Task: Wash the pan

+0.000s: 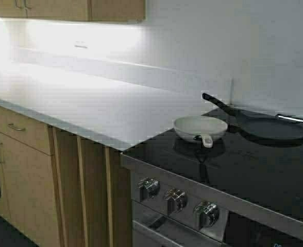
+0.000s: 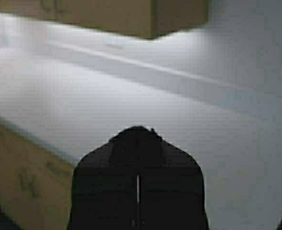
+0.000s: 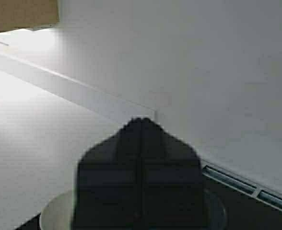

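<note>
My closed black right gripper (image 3: 141, 124) hides most of the round cream-white pan (image 3: 52, 213) at the frame's bottom. The flat black long-handled pan (image 1: 272, 129) is at right.
</note>
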`<state>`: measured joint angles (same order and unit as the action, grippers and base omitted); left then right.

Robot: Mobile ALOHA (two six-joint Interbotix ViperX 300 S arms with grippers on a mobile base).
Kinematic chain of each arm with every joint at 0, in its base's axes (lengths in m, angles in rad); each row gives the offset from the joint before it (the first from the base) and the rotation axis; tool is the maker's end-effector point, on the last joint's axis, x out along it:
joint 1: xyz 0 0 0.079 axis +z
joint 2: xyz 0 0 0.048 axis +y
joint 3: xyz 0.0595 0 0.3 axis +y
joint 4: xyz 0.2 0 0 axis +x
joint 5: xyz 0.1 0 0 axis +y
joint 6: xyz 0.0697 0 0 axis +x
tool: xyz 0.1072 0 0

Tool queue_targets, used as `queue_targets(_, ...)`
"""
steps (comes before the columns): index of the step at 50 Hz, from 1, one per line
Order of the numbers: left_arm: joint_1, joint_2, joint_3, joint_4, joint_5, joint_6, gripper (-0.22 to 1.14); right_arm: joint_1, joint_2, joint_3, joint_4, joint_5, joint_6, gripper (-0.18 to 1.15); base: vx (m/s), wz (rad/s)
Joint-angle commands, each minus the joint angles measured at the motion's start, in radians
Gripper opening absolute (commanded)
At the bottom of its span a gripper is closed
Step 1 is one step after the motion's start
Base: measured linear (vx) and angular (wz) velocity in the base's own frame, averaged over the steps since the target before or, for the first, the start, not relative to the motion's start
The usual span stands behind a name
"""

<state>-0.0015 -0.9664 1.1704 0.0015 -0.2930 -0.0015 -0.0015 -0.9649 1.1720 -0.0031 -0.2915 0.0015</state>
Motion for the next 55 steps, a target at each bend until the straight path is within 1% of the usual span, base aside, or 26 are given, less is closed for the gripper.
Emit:
queue_targets(1, -0.005, -0.008, 0.011, 0.000, -0.020, -0.017, 0.02, -0.003, 0.015, 0.006, 0.002, -0.005, 0.003, 0.08, 0.00, 0.00)
queue_targets(5, -0.005, -0.031, 0.014, 0.000, -0.048, -0.058, 0.26, -0.003, 0.014, 0.006, 0.002, -0.005, 0.006, 0.08, 0.00, 0.00)
queue_targets(14, -0.005, 0.000, 0.002, 0.002, -0.058, -0.183, 0.90, -0.003, 0.014, 0.006, 0.002, -0.005, 0.014, 0.06, 0.00, 0.00)
queue_targets(16, -0.005, 0.023, 0.000, 0.003, -0.058, -0.215, 1.01, -0.003, 0.015, 0.008, 0.000, -0.005, 0.014, 0.06, 0.00, 0.00)
queue_targets(17, -0.008, 0.037, -0.002, 0.005, -0.058, -0.230, 1.04, -0.003, 0.015, 0.006, 0.000, -0.005, 0.014, 0.06, 0.00, 0.00)
queue_targets(19, -0.017, 0.063, -0.006, 0.008, -0.060, -0.265, 1.05, -0.003, 0.015, 0.006, 0.002, -0.005, 0.014, 0.06, 0.00, 0.00)
queue_targets(21, -0.035, 0.089, -0.011, 0.008, -0.064, -0.305, 1.03, -0.003, 0.014, 0.006, 0.002, -0.005, 0.014, 0.06, 0.00, 0.00)
queue_targets(24, -0.077, 0.129, -0.021, 0.008, -0.078, -0.371, 1.00, -0.002, 0.015, 0.006, 0.002, -0.003, 0.014, 0.06, 0.00, 0.00)
queue_targets(27, -0.120, 0.179, -0.034, 0.009, -0.101, -0.443, 1.00, -0.003, 0.015, 0.006, 0.000, 0.002, 0.015, 0.06, 0.00, 0.00)
queue_targets(35, -0.204, 0.382, -0.054, 0.038, -0.245, -0.606, 1.00, -0.003, 0.020, 0.003, 0.000, 0.012, 0.029, 0.06, 0.00, 0.00)
queue_targets(49, -0.229, 0.785, -0.109, 0.123, -0.509, -0.807, 1.00, -0.003, 0.020, 0.006, 0.000, 0.014, 0.029, 0.06, 0.00, 0.00)
queue_targets(55, -0.256, 0.946, -0.172, 0.201, -0.612, -0.888, 1.00, -0.003, 0.020, 0.005, 0.000, 0.012, 0.028, 0.06, 0.00, 0.00)
